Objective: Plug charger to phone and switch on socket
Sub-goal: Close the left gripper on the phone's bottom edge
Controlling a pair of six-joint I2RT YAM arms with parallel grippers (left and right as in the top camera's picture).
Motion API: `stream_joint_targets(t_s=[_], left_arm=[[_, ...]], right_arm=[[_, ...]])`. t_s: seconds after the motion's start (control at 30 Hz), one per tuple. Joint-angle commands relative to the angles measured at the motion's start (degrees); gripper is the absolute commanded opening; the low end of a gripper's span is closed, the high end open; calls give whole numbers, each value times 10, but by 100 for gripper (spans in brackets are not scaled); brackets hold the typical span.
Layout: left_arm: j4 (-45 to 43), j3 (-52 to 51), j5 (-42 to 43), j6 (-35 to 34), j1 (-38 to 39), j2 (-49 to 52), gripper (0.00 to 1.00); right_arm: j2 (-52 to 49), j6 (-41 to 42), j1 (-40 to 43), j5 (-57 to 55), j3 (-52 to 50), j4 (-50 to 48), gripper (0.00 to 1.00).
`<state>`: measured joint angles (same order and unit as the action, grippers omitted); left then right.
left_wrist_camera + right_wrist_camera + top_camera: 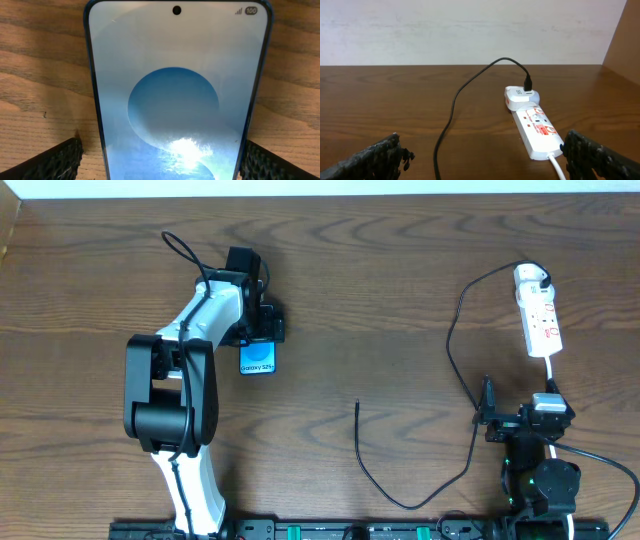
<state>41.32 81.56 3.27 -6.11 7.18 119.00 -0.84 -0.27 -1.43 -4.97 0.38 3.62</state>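
The phone lies flat on the wooden table with its blue screen lit, and it fills the left wrist view. My left gripper is open and straddles it. The left finger stands apart from the phone's edge and the right finger is close beside it. The white socket lies at the far right with a white plug at its far end. The charger runs from that plug in a long loop. Its tip lies free at mid-table. My right gripper is open and empty, short of the socket.
The socket's white cord runs back toward the right arm. A black rail lines the table's front edge. A white wall stands behind the table, and a wooden side panel rises at the far right.
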Motion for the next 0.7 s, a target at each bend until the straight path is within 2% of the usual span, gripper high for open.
stream_joint_targets(t_s=[0.0,0.17,0.4,0.67], left_arm=[[1,-5,2,1,0,16,98],[1,-5,2,1,0,16,99],[1,-5,8,1,0,16,75],[1,-7,8,1,0,16,73]], right_arm=[[5,-5,-5,-5,-1,1,99],[5,-4,-5,-5,-1,1,99],[5,-4,-5,-5,-1,1,99],[5,-4,-5,-5,-1,1,99]])
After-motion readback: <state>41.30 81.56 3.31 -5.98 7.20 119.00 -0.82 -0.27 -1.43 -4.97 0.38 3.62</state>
